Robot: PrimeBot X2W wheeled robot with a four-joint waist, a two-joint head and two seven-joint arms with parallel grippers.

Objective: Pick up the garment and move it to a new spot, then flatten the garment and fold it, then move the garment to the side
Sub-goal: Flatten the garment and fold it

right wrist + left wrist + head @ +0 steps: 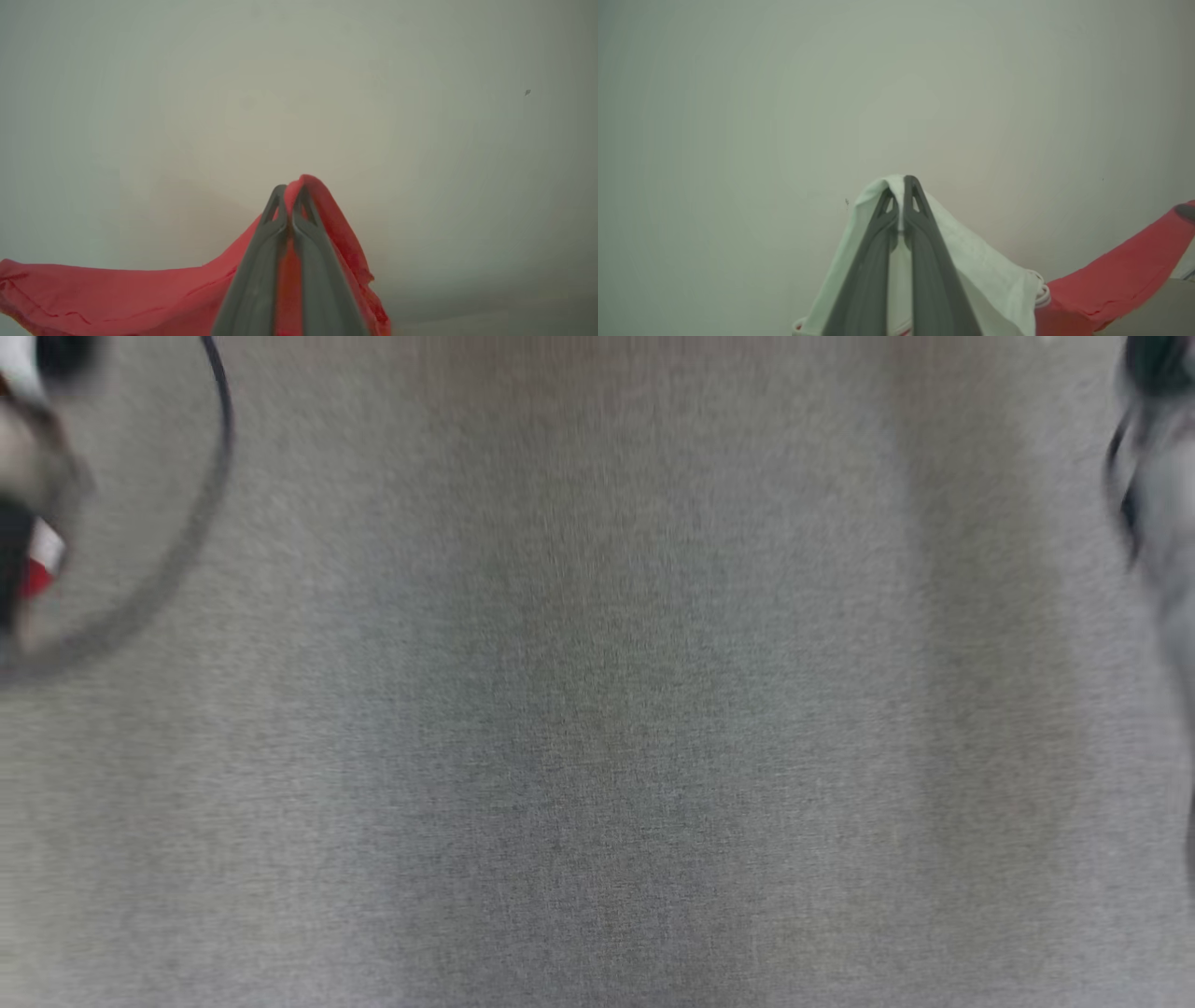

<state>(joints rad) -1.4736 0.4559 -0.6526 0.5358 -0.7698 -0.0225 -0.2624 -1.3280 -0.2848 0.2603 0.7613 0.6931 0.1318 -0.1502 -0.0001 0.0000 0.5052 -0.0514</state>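
Two tools hold one garment [1106,280] between them, each clamped on an opposite end.

Left wrist view: the left tool [903,181] has its two dark fingers pressed together on a fold of the garment's white part, which drapes over and down both sides of the fingers. From that white end, a red band of the same garment runs off toward this view's right edge and sags in the middle. It rises to a small dark shape [1186,212] at the far end, probably the other tool, though it is too blurred to be sure.

Right wrist view: the right tool [290,189] is likewise closed, pinching a ridge of the red cloth. From this red end the garment trails away low toward this view's left.

Head view: very blurred. A grey woven surface [597,728], most likely the bench, spreads across the picture. At its left edge there is a scrap of white and red cloth beside a dark, pale shape and a thin cable loop [220,457]; at its right edge is a pale blurred piece of arm [1158,513].

Judgement: the garment seems lifted clear of the bench, its long axis running straight from one tool to the other, white end at the left arm, red end at the right. Neither arm is nearer; both already have it. Laying it flat will depend on keeping the two ends drawn apart along that line as it is lowered.
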